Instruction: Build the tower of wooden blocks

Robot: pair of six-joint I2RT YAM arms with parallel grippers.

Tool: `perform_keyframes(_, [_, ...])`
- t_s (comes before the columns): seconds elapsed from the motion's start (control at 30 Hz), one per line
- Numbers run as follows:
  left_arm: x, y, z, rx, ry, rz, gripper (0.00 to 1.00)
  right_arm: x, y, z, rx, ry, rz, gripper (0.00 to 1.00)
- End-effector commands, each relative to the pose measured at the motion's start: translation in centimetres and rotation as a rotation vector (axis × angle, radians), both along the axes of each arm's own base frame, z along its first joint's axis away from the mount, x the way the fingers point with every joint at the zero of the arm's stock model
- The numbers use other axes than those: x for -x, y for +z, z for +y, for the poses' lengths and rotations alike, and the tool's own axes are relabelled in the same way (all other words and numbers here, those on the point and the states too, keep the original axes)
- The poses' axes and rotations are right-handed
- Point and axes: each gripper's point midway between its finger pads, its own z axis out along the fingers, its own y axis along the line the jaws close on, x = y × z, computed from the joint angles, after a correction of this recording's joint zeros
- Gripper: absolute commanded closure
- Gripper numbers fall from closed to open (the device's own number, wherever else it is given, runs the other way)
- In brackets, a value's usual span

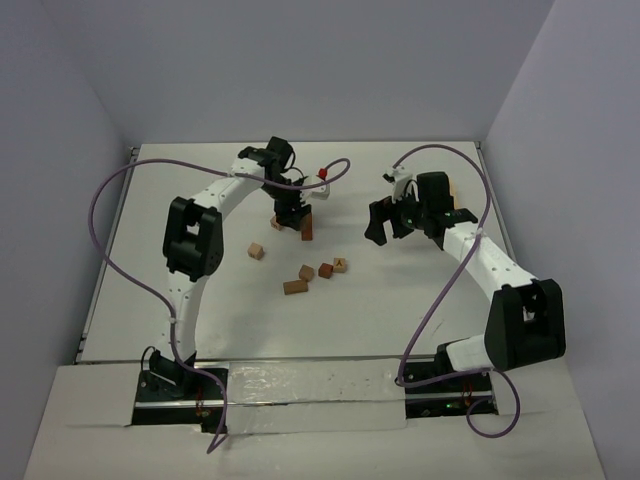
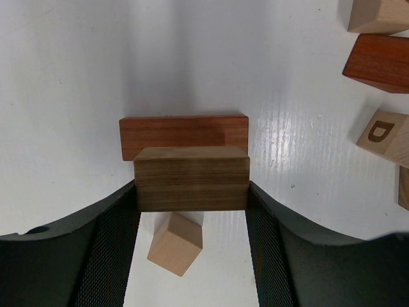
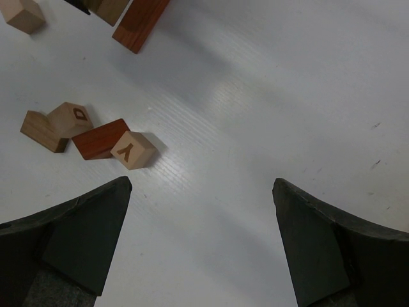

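Blocks lie in several spots on the white surface (image 1: 400, 320). Toward the far middle, the left tool (image 1: 292, 214) is clamped on a brown bar (image 2: 192, 179), its fingers (image 2: 112, 256) pressing on both ends. This bar hangs over the left edge of a reddish bar (image 2: 184, 135) that lies flat on the surface. Whether the two touch, I cannot tell. A pale cube (image 1: 257, 251) lies alone, left of that tool and a little nearer.

Between the arms four loose pieces huddle, each touching or just beside the next:
- a tan bar (image 3: 38, 131)
- a cube marked D (image 3: 71, 117)
- a red-brown block (image 3: 99, 139)
- a second lettered cube (image 3: 134, 150)

The right tool (image 3: 201, 236) hovers with its fingers spread wide, gripping nothing. It is over bare surface, right of both bars and well apart from them.
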Motion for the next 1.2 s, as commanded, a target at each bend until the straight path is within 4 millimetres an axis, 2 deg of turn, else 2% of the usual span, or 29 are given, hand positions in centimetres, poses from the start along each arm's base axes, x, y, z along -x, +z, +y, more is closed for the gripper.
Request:
perform_keyframes(0.0, [-0.3,1.6,-1.1,0.031,0.005,-0.011,0.58,-1.3,1.8,-0.1,-0.017,-0.005,-0.038,0.00])
perform_keyframes(0.37, [0.1,0.6,-1.7,0.008,-0.010,0.001,0.57,-1.3,2.0,-0.1,-0.021,-0.008,-0.040,0.00])
perform_keyframes(0.9, [-0.5,-0.7,-2.0,-0.006,0.012,0.000,0.52,-1.4,2.0,-0.1,-0.022,-0.008,-0.040,0.00])
perform_keyframes(1.17, [-0.9,-0.5,-2.4,0.003,0.018,-0.011,0.52,-1.5,1.8,0.1,-0.026,-0.004,-0.033,0.00])
